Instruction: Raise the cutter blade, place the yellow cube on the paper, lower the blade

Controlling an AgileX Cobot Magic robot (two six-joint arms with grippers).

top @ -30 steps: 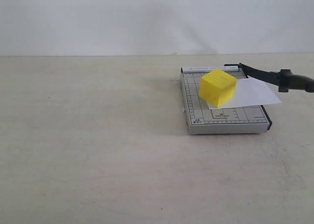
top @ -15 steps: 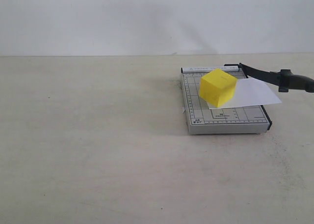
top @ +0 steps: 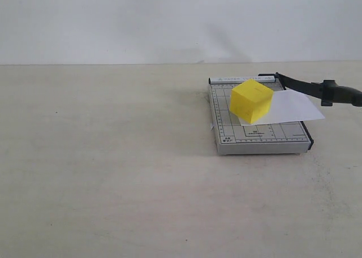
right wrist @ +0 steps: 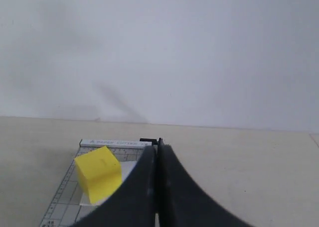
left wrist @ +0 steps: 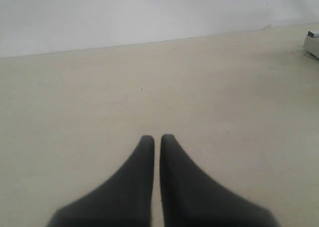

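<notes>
The yellow cube (top: 251, 101) stands on the white paper (top: 291, 108), which lies on the grey gridded trimmer board (top: 226, 128) and overhangs its right side. The cutter blade (top: 300, 85) is raised at a low angle, its thick handle (top: 339, 93) out past the board's right edge. Neither arm shows in the exterior view. My left gripper (left wrist: 153, 136) is shut over bare table, far from the board (left wrist: 312, 43). My right gripper (right wrist: 158, 147) is shut, in line with the blade's hinge (right wrist: 151, 140); the cube (right wrist: 98, 173) is beside it. The right fingers hide the blade's length.
The pale tabletop (top: 113, 156) spreads wide to the left of the board and in front of it. A white wall (top: 169, 20) closes off the back of the table.
</notes>
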